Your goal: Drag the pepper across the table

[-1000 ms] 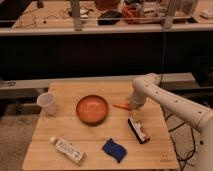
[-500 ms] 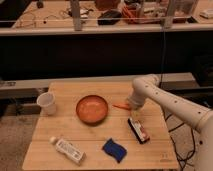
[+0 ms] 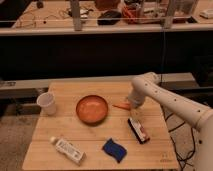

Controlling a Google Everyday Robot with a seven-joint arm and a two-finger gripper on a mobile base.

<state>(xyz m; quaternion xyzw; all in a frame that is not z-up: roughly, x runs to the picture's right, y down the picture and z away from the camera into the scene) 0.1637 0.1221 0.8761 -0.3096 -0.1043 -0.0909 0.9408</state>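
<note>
Right of centre, at the right end of the pepper [image 3: 120, 106]: jaws spread wide, low over the desk [image 3: 85, 136], gripping nothing that shows. Pepper flat on the planks, just right of the orange bowl [image 3: 92, 109]. White cup [image 3: 47, 103] at the left edge. White bottle [image 3: 67, 150] and blue sponge [image 3: 114, 150] along the bottom. Dark packet [image 3: 138, 131] just below the jaws.

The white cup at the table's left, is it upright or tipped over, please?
Upright: the white cup stands on its base, rim up, on the table. The end effector is beside the pepper.
</note>
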